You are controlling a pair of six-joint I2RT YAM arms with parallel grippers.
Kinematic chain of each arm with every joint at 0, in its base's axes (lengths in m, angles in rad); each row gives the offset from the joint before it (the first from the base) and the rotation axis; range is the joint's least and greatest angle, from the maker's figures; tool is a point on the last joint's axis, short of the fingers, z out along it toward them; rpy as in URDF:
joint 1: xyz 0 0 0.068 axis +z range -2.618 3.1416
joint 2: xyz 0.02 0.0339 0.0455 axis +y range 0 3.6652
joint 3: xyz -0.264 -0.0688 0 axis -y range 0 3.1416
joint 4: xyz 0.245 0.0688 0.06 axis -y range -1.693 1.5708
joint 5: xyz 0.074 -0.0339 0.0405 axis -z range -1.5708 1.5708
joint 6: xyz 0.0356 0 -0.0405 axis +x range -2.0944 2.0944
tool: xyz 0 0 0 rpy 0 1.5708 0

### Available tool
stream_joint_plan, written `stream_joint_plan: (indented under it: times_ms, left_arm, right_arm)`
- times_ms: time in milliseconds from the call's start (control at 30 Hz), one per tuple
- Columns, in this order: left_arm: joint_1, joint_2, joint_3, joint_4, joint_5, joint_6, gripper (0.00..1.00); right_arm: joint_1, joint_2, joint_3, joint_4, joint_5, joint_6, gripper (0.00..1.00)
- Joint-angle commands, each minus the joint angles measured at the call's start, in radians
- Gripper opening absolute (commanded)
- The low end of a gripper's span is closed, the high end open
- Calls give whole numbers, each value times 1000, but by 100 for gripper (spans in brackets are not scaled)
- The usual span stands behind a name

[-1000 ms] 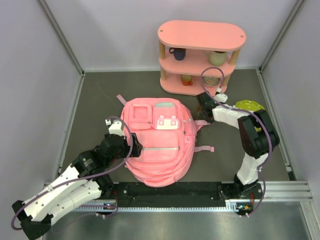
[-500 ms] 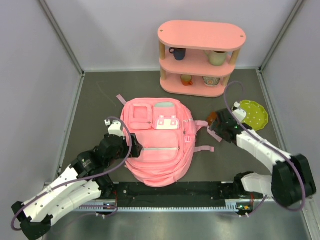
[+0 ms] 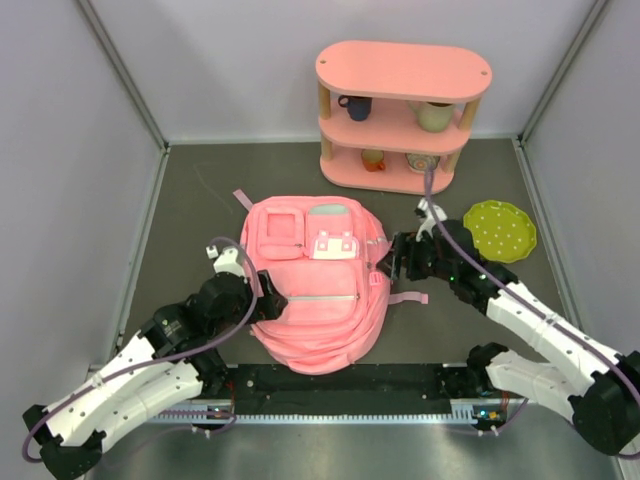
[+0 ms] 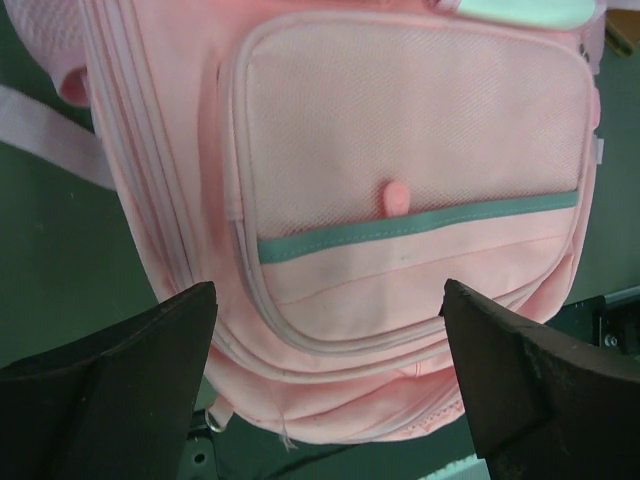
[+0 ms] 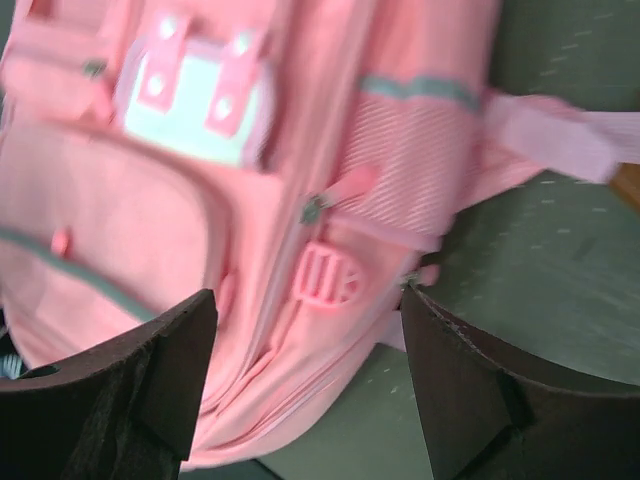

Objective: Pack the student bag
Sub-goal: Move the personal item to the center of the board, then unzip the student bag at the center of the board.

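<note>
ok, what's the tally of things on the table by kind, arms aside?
Backpack: 1
Three-tier shelf: 1
Green plate: 1
Mugs, middle tier: 2 (dark blue mug, cream mug)
Small vessels, bottom tier, kind unclear: 2 (orange one, patterned one)
Brown object, kind unclear: 1
Total: 8

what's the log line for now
left gripper open at student bag left edge | right gripper open at its right edge | nothing held

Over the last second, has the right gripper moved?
Yes. The right gripper came up from the table, over to the student bag.
</note>
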State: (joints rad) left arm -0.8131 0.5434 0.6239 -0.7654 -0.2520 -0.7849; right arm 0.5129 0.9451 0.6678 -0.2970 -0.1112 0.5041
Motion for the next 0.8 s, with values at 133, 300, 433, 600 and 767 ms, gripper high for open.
stream_joint_plan:
  times_ms: [133, 300, 433, 600, 767]
  left_arm:
    - [-3, -134, -108, -169, 43, -396, 99]
    - [-4, -195, -239, -79, 82, -474, 99]
    - [-3, -162, -293, 31, 62, -471, 99]
    - [-1, -135, -257, 61, -122, -412, 98]
    - [28, -13, -152, 133, -176, -263, 98]
  right_arm:
    - [156, 43, -28, 38, -104, 57, 73]
    - [196, 4, -175, 137, -100, 188, 73]
    - [222, 43, -220, 185, -105, 217, 73]
    - [282, 153, -214, 242, -113, 215, 72]
    - [366, 234, -175, 289, -71, 238, 71]
